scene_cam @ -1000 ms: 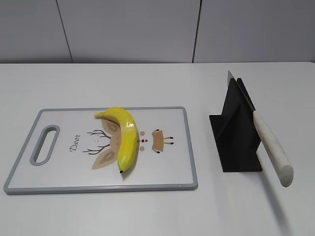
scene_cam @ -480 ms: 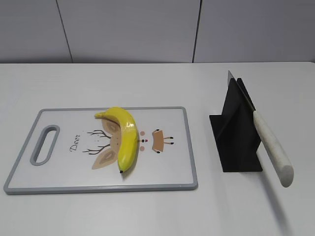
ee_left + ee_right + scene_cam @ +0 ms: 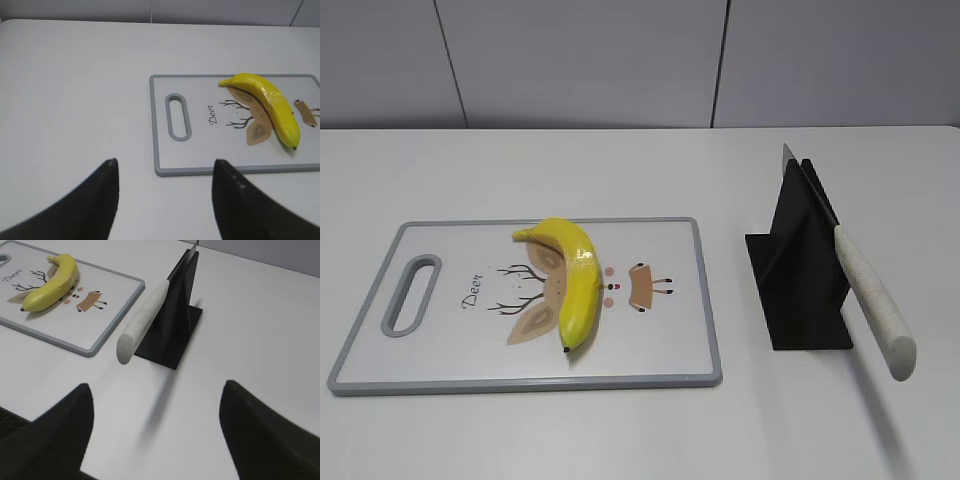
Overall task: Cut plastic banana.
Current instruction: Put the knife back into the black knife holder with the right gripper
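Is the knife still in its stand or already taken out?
In the stand. The knife leans in the black holder, blade slotted, pale handle jutting free; neither pincer touches it.

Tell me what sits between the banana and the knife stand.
Exterior view: printed cutting board right of the plastic banana, then bare table up to the knife stand.

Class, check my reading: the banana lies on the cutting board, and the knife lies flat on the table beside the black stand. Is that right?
Not quite. The knife is not flat on the table: it rests slanted in the black stand, blade up and handle jutting out over the table, as the exterior view shows. The banana does lie on the cutting board.
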Available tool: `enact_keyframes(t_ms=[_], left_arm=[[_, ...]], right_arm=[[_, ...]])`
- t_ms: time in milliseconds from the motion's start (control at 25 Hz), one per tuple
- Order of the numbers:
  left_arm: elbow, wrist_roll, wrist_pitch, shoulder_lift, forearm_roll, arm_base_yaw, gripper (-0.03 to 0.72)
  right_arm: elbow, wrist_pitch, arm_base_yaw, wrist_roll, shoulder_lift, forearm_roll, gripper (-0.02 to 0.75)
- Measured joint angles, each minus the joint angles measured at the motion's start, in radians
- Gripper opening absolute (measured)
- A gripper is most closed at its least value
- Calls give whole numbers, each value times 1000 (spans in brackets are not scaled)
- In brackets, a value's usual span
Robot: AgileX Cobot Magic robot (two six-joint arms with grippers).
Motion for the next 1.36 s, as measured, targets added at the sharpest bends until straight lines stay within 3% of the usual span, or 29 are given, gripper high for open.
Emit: enact_keyframes(t_ms=[360,760,1360], left_arm=[[0,0,0,0,-1,0,572],[0,0,0,0,-1,0,560],[0,0,0,0,-1,0,543]], right_arm=[[1,0,-7,2,0,2,594],[1,0,-166,3,0,8,592],[1,0,-171,3,0,8,592]])
